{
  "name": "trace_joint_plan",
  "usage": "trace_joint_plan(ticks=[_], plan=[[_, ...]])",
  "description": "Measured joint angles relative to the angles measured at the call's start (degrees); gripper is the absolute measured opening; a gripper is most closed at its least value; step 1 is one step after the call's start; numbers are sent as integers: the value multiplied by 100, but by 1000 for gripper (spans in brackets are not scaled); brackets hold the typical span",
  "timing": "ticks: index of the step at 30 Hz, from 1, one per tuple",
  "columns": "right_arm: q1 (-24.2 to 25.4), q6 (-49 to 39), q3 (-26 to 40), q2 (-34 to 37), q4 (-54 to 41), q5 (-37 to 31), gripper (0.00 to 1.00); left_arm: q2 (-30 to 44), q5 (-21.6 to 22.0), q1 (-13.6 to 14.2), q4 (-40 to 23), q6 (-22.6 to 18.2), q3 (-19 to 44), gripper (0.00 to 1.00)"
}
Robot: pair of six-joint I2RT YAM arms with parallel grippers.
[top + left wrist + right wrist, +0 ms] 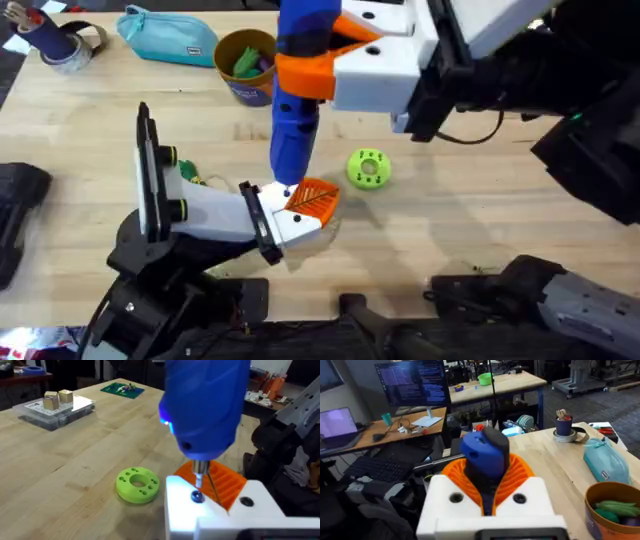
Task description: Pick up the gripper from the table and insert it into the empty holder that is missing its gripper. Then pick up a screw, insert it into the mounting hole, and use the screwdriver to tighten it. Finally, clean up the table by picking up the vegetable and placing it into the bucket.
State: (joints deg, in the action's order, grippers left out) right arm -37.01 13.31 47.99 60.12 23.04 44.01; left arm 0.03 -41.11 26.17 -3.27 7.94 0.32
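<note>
Right end effector (310, 70) clamped on the screwdriver (297, 120), bit on the screw (197, 496) in the holder (285, 222) mid-desk near its front edge; keep it vertical, press lightly; left end effector shut, held above the desk.

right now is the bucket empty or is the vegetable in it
Not empty: the bucket holds green and purple vegetable pieces, visible above its rim from overhead.

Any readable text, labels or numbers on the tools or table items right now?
None can be read.
Teal pouch: a white label patch, print too small to read.
Monitor behind the table: lines of text, too blurred to read.
Screwdriver, holder: no markings visible.
Bucket: white lettering, too small to read.
</note>
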Motion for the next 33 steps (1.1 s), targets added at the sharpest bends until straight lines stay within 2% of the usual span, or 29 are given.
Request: trace_joint_plan(ticks=[33], plan=[[0,39,59,150,-223,0,54,2,-3,0,-2,2,0,16]])
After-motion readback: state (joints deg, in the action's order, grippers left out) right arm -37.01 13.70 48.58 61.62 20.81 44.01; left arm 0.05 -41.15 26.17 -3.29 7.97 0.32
